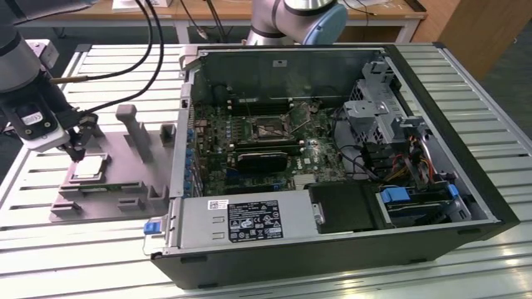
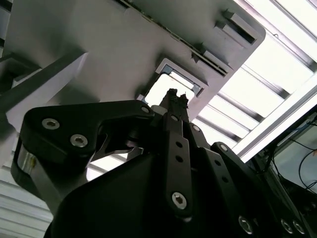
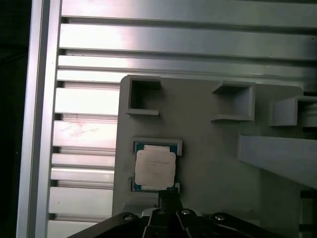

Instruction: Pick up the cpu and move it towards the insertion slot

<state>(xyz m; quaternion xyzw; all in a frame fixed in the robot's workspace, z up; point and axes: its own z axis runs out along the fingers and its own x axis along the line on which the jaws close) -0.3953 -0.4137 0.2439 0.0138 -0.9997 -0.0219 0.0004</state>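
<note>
Gripper [image 1: 78,154] hovering just beside cpu [image 1: 89,167], which lies flat in a recess of the grey tray [image 1: 116,157], well apart from slot [image 1: 270,131]. Pick-up not yet made; gripper closed, holding nothing. Grasp probably needs centring over the chip.

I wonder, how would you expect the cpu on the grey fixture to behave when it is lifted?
The cpu looks like a thin flat plate, so probably stiff and light. Its shiny metal top may be slippery. Seated in a recess of the grey fixture, it likely won't slide or tip.
</note>
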